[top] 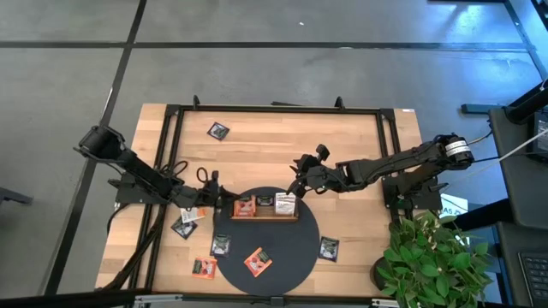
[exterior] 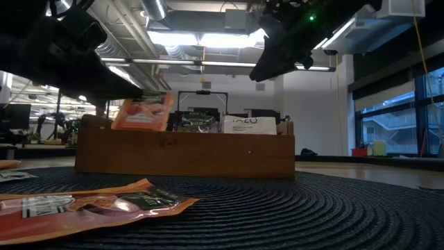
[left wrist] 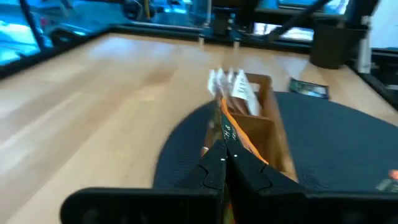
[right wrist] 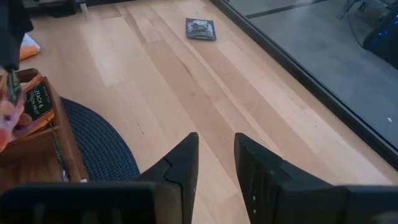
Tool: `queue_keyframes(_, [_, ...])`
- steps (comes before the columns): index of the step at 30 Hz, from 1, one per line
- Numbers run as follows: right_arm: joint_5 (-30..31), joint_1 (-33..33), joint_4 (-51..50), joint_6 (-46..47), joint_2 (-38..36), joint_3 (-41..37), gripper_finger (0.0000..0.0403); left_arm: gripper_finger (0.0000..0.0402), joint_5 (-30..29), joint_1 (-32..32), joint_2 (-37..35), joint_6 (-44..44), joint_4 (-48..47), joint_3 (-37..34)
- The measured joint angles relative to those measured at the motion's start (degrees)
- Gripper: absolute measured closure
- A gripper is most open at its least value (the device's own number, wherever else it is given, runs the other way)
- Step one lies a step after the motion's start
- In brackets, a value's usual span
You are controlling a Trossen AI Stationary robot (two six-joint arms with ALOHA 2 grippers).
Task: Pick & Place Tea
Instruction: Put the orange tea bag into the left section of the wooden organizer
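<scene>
An orange-red tea sachet (left wrist: 231,134) is pinched upright in the left gripper (left wrist: 225,163), whose fingers are clamped on it right at the left end of the wooden tray (top: 265,216). In the low view that sachet (exterior: 143,111) pokes up above the tray's left compartment. The tray sits on the round dark mat (top: 282,252), with a black sachet (exterior: 198,121) in its middle section and a white one (exterior: 250,125) on the right.

The right gripper (right wrist: 216,155) hangs above the table just beyond the tray's right end, fingers a bit apart, nothing between them.

More sachets lie loose around: an orange one on the mat (top: 257,261), a black one far off on the wood (top: 218,131), and a few near the mat's edges. A potted plant (top: 428,257) stands at the table's corner.
</scene>
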Motion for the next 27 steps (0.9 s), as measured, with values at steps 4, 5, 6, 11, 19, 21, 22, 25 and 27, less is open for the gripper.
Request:
queue_keyframes(4, [0.00,0.00,-0.25,-0.04,0.02,0.00,0.0298,0.0399,2.19,-0.15,-0.11,0.20,-0.13,-0.01])
queue_keyframes(5, [0.00,0.00,-0.37,-0.04,0.02,0.00,0.0298,0.0399,3.24,-0.31,-0.11,0.09,-0.15,-0.01])
queue_keyframes(6, [0.00,0.00,-0.52,-0.07,0.02,0.00,0.0298,0.0399,4.04,-0.54,-0.11,-0.04,-0.17,0.00])
queue_keyframes(11, [0.00,0.00,-0.55,-0.07,0.02,0.00,0.0298,0.0399,-0.34,-1.89,-0.11,2.36,-0.44,0.00])
queue_keyframes(19, [0.00,0.00,-0.55,-0.09,0.02,0.00,0.0298,0.0399,-1.15,-2.25,-0.11,3.98,-0.97,-0.02])
queue_keyframes(21, [0.00,0.00,-0.54,-0.09,0.02,0.00,0.0298,0.0399,-1.16,-2.25,-0.11,3.98,-0.94,-0.02])
queue_keyframes(22, [0.00,0.00,-0.52,-0.07,0.02,0.00,0.0298,0.0399,-1.26,-2.25,-0.11,4.05,-0.95,-0.02])
queue_keyframes(25, [0.00,0.00,-0.52,-0.09,0.02,0.00,0.0298,0.0399,-1.63,-2.25,-0.11,4.45,-0.98,-0.02])
queue_keyframes(27, [0.00,-0.01,-0.52,-0.09,0.02,0.00,0.0298,0.0399,-1.63,-2.26,-0.11,4.83,-0.96,-0.02])
